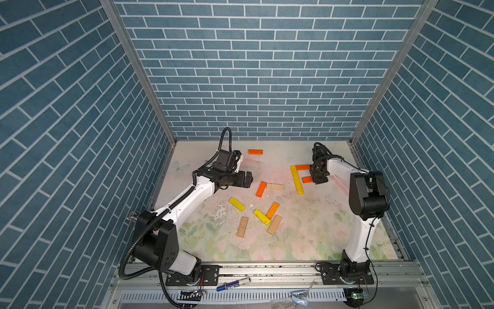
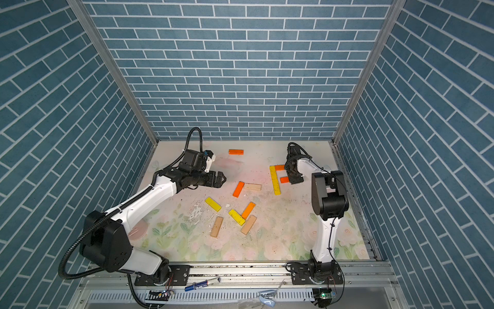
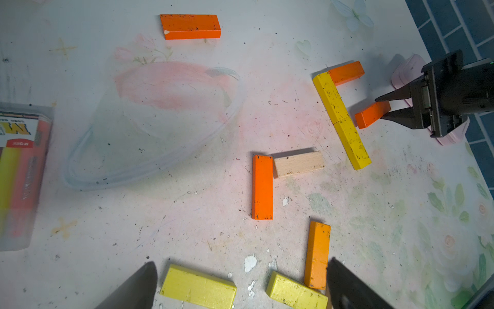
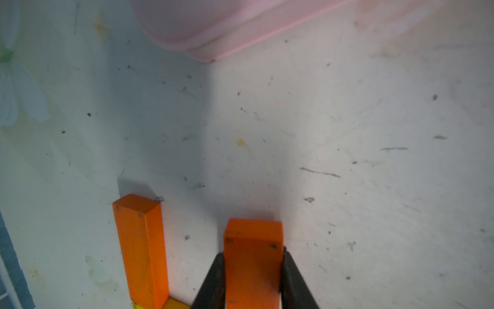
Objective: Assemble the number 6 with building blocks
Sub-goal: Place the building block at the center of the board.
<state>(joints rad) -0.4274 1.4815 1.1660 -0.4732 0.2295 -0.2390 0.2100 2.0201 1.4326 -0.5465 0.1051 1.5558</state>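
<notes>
Only a large yellow "M", seen upside down, reads on the clear plastic pack of coloured sticks (image 3: 21, 174); its smaller print is blurred.

Top views: right gripper (image 1: 315, 178) covers part of the orange block (image 1: 307, 179) it's clamping, gripped end hidden. Right wrist cam: same block runs off frame; pink case (image 4: 213, 24) blurred and cropped; yellow block (image 4: 175, 304) just a sliver. Left wrist cam: clear pack (image 3: 21, 174) blurry, cut by frame edge; left gripper (image 3: 240, 263) shows fingertips only.

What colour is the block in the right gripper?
Orange; the block shows best in the right wrist view.
</notes>
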